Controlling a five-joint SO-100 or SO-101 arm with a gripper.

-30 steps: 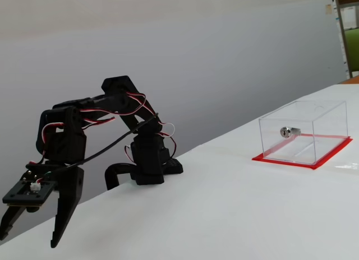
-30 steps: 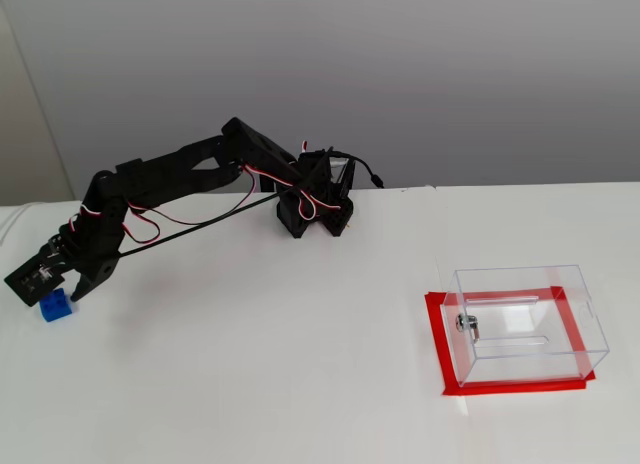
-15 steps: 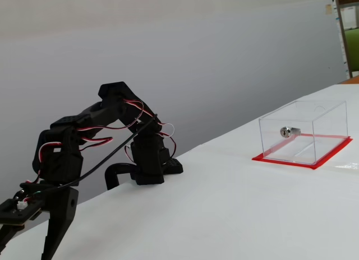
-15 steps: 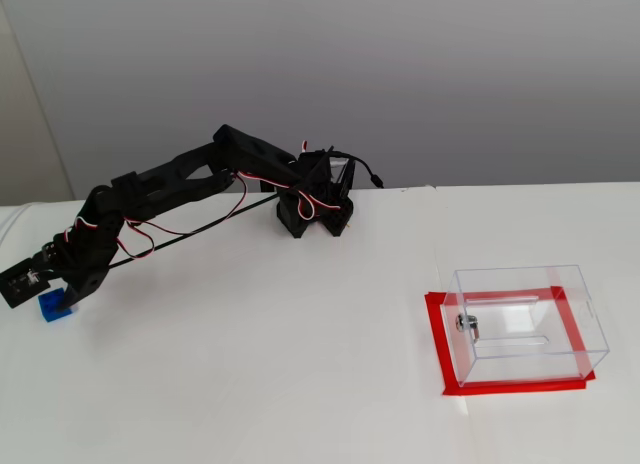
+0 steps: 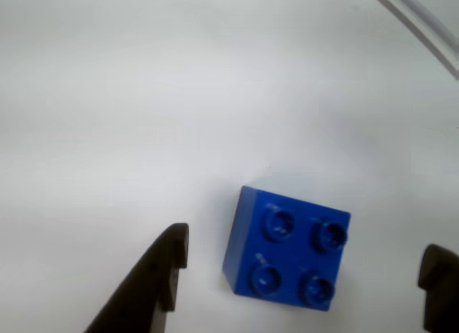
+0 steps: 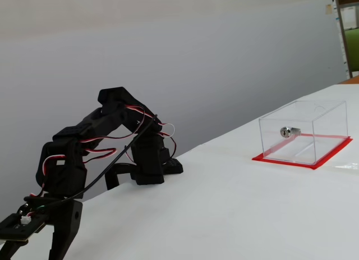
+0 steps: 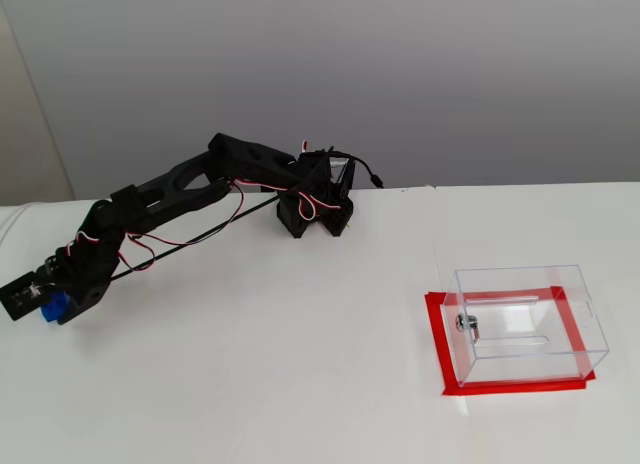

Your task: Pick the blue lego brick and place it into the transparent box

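The blue lego brick (image 5: pixel 287 252) lies studs-up on the white table, between my two black fingers and touching neither in the wrist view. My gripper (image 5: pixel 307 243) is open, with the left fingertip (image 5: pixel 176 240) and the right fingertip (image 5: pixel 436 265) on either side of the brick. In a fixed view the gripper (image 7: pixel 38 302) is low at the far left, with a bit of the brick (image 7: pixel 53 311) showing beside it. The transparent box (image 7: pixel 525 319) stands far to the right on its red base (image 7: pixel 440 346). In the other fixed view the box (image 6: pixel 305 134) shows, and the brick is hidden.
The arm's base (image 7: pixel 318 206) stands at the table's back edge. A silver lock (image 7: pixel 466 324) sits on the box's left wall. A pale strip (image 5: pixel 423 24) crosses the top right corner of the wrist view. White table (image 7: pixel 280 364) lies between arm and box.
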